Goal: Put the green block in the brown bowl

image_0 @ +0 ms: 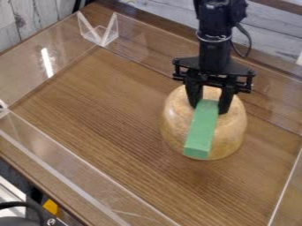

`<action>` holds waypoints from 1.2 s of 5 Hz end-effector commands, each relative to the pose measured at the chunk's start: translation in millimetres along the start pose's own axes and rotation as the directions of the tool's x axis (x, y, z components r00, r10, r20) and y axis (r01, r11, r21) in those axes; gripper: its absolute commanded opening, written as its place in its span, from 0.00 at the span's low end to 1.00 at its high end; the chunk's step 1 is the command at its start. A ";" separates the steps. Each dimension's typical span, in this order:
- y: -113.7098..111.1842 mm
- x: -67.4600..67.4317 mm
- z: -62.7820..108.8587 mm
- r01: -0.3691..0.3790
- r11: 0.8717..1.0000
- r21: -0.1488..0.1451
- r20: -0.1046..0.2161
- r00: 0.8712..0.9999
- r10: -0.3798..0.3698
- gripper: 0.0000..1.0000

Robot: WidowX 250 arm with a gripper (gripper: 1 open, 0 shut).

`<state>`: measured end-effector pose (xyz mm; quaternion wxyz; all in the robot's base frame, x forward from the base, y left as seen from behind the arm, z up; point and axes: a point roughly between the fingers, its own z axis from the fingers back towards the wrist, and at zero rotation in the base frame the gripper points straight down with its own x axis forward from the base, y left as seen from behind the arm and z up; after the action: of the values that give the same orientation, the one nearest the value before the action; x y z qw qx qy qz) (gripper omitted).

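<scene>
One long, flat, bright green rectangular block [203, 130] is held in the robot's claw, and one light tan wooden bowl [203, 124] sits right of centre on a single dark wood-grain tabletop [94, 97]. One black robot arm with one claw [214, 92] stands above them. Clear plastic walls [97, 28] border the tabletop, upper left.

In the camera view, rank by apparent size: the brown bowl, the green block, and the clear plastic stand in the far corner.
1. brown bowl
2. green block
3. clear plastic stand, though it sits farther from the camera, so its rank against the block is unsure.
</scene>
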<state>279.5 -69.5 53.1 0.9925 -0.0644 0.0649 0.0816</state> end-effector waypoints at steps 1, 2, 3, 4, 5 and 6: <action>13.2 -39.1 -34.8 0.014 0.997 0.071 -0.205 0.979 0.001 0.00; 9.2 -38.7 -32.8 0.002 0.997 0.079 -0.206 0.978 0.014 0.00; 5.3 -38.0 -30.6 -0.006 0.996 0.087 -0.204 0.979 0.024 0.00; 1.6 -40.6 -28.0 0.015 0.995 0.098 -0.205 0.979 0.006 0.00; -2.2 -41.3 -25.2 0.030 0.994 0.105 -0.198 0.980 -0.008 0.00; 10.5 -37.3 -25.7 0.060 0.992 0.111 -0.192 0.981 -0.038 0.00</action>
<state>261.2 -72.1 53.8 0.9922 -0.0277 0.1108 0.0505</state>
